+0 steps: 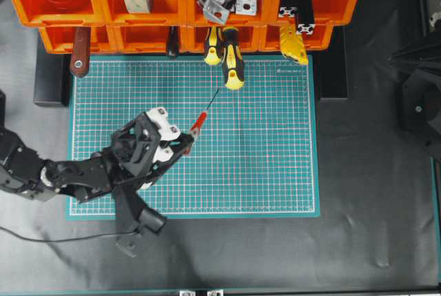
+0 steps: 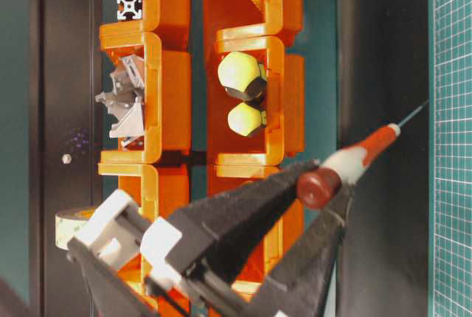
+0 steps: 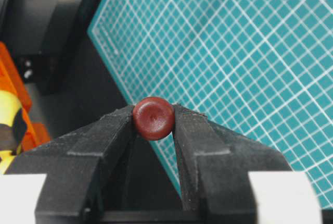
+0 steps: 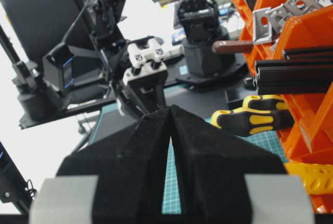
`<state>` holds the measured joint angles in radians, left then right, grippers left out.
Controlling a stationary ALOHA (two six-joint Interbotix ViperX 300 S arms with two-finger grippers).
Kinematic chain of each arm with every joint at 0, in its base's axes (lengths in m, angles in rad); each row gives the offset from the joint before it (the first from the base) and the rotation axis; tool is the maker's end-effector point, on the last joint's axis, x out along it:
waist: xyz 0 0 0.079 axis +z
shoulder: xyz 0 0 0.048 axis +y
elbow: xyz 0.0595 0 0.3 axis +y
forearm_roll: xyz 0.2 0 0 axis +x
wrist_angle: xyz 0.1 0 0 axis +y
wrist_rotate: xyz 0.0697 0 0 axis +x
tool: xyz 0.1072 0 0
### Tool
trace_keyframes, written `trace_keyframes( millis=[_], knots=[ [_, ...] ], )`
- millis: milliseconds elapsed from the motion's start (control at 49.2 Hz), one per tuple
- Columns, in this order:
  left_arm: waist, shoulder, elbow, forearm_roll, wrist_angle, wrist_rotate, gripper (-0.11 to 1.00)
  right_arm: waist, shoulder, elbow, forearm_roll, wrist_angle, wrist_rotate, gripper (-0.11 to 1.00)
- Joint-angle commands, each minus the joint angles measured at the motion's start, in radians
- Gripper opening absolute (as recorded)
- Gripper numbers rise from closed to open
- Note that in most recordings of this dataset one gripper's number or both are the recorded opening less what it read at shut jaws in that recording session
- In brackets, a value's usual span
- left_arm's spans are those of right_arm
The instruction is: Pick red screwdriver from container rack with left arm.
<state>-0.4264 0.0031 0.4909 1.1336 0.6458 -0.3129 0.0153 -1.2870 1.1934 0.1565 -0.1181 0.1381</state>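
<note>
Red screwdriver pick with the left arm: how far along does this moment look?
Nearly complete. The red screwdriver is out of the container rack, gripped by its handle end in the left gripper above the green cutting mat. The pick itself looks done; at most a carry or set-down remains. The right gripper is shut and idle.

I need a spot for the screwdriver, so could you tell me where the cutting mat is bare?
The cutting mat is bare on its right half and along its near edge. It is crowded at the far edge, where the yellow-and-black screwdrivers overhang from the container rack, and at left under the left gripper holding the red screwdriver.
</note>
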Motion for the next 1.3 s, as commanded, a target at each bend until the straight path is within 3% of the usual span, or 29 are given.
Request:
trace_keyframes(
  millis=[0, 305, 528, 671, 833, 1036, 1179, 1280],
  knots=[
    [-0.002, -0.005, -0.032, 0.006, -0.012, 0.003, 0.23, -0.002, 0.018, -0.031, 0.002, -0.002, 0.002, 0.0],
    [0.008, 0.003, -0.015, 0.005, -0.034, -0.009, 0.25, -0.002, 0.018, -0.029, 0.002, 0.011, 0.002, 0.0],
    [0.012, 0.003, 0.02, 0.005, -0.109, -0.078, 0.83, -0.002, 0.018, -0.031, 0.002, 0.011, 0.002, 0.0],
    [0.012, -0.002, 0.032, 0.005, -0.117, -0.198, 0.84, -0.002, 0.018, -0.029, 0.003, 0.012, 0.0, 0.0],
    [0.009, -0.038, 0.067, 0.005, -0.112, -0.41, 0.83, -0.002, 0.018, -0.031, 0.002, 0.012, 0.0, 0.0],
    [-0.002, -0.221, 0.081, 0.005, -0.101, -0.684, 0.83, -0.002, 0.018, -0.029, 0.003, 0.028, 0.0, 0.0],
    [-0.003, -0.4, 0.123, 0.005, -0.115, -0.773, 0.82, -0.002, 0.018, -0.031, 0.003, 0.097, 0.0, 0.0],
    [-0.002, -0.523, 0.15, 0.005, -0.146, -0.782, 0.82, -0.002, 0.018, -0.032, 0.0, 0.104, -0.002, 0.0]
  ],
)
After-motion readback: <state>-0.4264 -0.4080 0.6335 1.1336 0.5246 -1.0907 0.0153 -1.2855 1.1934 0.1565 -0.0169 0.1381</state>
